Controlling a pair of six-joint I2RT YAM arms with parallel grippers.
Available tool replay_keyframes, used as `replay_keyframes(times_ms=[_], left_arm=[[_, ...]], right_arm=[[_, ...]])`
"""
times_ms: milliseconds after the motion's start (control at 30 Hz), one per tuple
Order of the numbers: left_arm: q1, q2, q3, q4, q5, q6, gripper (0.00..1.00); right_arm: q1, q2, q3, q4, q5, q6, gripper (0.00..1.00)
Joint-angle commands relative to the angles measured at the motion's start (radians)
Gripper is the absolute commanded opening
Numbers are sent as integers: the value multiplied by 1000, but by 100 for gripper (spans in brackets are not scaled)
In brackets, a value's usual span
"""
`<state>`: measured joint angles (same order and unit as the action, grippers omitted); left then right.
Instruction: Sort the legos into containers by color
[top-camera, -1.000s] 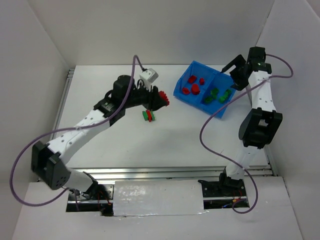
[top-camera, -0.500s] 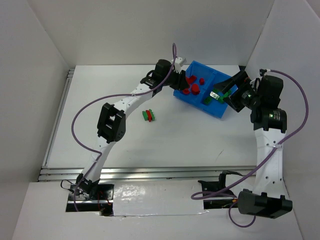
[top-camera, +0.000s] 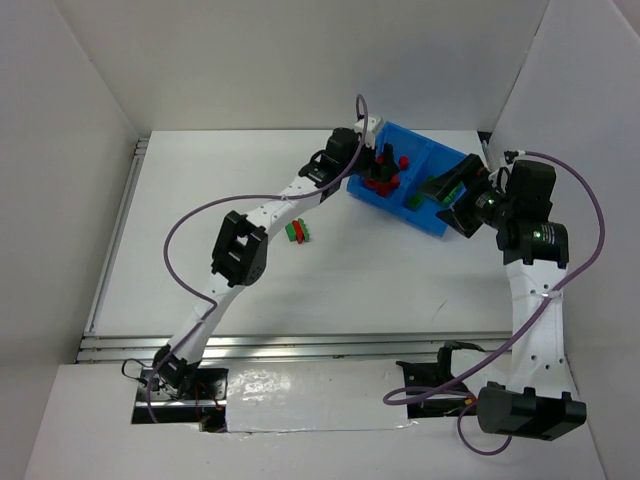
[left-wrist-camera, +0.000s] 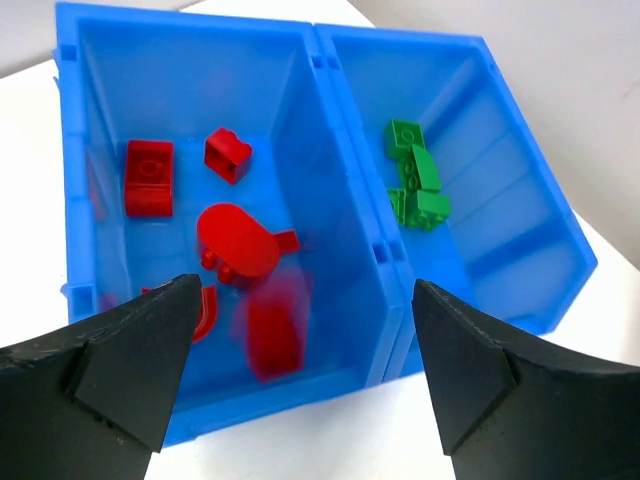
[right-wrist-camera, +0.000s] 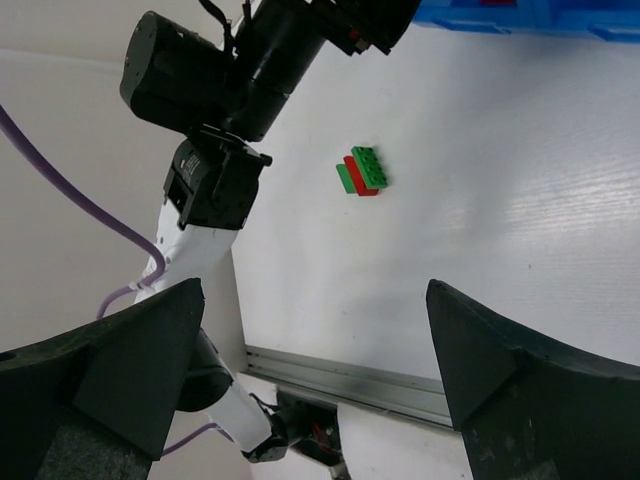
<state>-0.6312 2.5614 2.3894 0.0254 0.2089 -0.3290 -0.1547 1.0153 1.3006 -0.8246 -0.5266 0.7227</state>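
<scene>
Left gripper (left-wrist-camera: 305, 300) spread wide over the blue bin (left-wrist-camera: 330, 180), a blurred red brick (left-wrist-camera: 275, 335) just beneath it; right gripper (right-wrist-camera: 315, 295) gapes too, stacked bricks (right-wrist-camera: 362, 172) ahead of it.

You have a white table (top-camera: 200, 250) carrying the blue bin (top-camera: 415, 140) at its far right, and nearby a small green-and-red cluster of bricks (top-camera: 297, 231).

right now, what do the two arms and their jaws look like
Both are built of white tubular links joined by black joint housings: the left arm and the right arm. A thin purple cable loops alongside each. The jaws are matte black, blocky wedges in both wrist views.
</scene>
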Motion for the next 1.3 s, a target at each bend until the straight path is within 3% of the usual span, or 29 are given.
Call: replay_keyframes(times_ms=[0, 200, 233, 367, 400, 467, 600, 733, 1000, 1267], left_arm=[[-1, -9, 39, 108, -71, -24, 100], [34, -127, 39, 43, -192, -51, 99], [41, -215, -28, 19, -210, -53, 100], [108, -525, -338, -120, -512, -140, 99], [129, -585, -457, -157, -534, -163, 100], [207, -751, -547, -330, -584, -258, 99], [343, -1011, -761, -603, -663, -358, 100], [432, -1167, -910, -751, -632, -355, 99], [482, -1400, -1165, -777, -458, -263, 100], [490, -1417, -1208, -835, -411, -222, 100]], right_arm=[[15, -17, 23, -5, -15, -20, 100], [61, 12, 6, 39, 19, -63, 100], [136, 41, 17, 30, 43, -80, 99], [409, 160, 57, 10, 331, -129, 100], [444, 173, 40, 34, 353, -126, 100], [562, 216, -4, 143, 391, -146, 99], [740, 453, 69, 190, 532, -218, 100], [825, 676, 189, 211, 614, -261, 100], [853, 1133, 587, 118, 706, -354, 100], [863, 1298, 723, 102, 675, -373, 99]])
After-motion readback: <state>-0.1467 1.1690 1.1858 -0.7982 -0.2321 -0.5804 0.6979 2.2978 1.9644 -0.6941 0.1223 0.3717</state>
